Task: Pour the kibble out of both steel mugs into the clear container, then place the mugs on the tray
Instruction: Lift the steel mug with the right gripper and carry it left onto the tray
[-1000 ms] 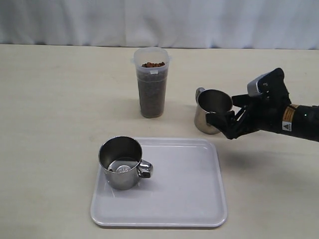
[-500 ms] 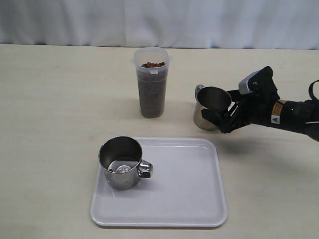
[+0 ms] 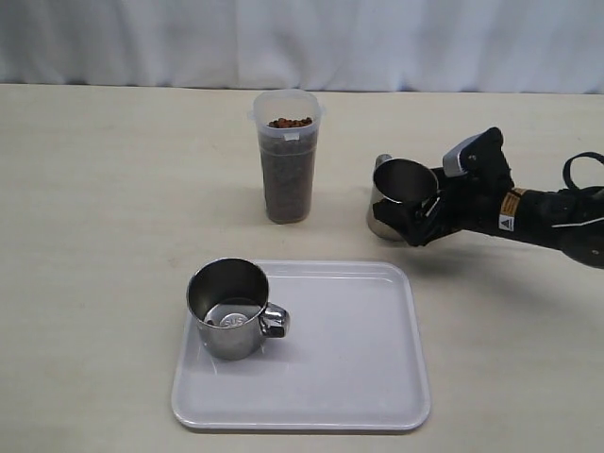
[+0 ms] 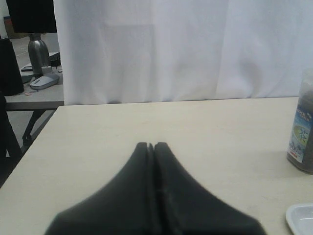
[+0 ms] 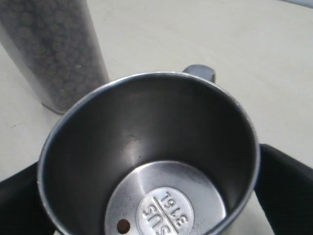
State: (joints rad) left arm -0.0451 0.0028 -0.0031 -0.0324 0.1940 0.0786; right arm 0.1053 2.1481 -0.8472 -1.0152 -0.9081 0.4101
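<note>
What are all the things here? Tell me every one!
table: 1, beige, under everything
curtain: 1, white, behind the table
tray: 1, white, on the table, in front
clear container: 1, see-through, on the table behind the tray
kibble: many pieces, reddish-brown, inside the clear container
first steel mug: 1, silver, upright on the tray's left part
second steel mug: 1, silver, right of the clear container
left tool: 1, black, shut, over the table
right tool: 1, black, open around the second steel mug
</note>
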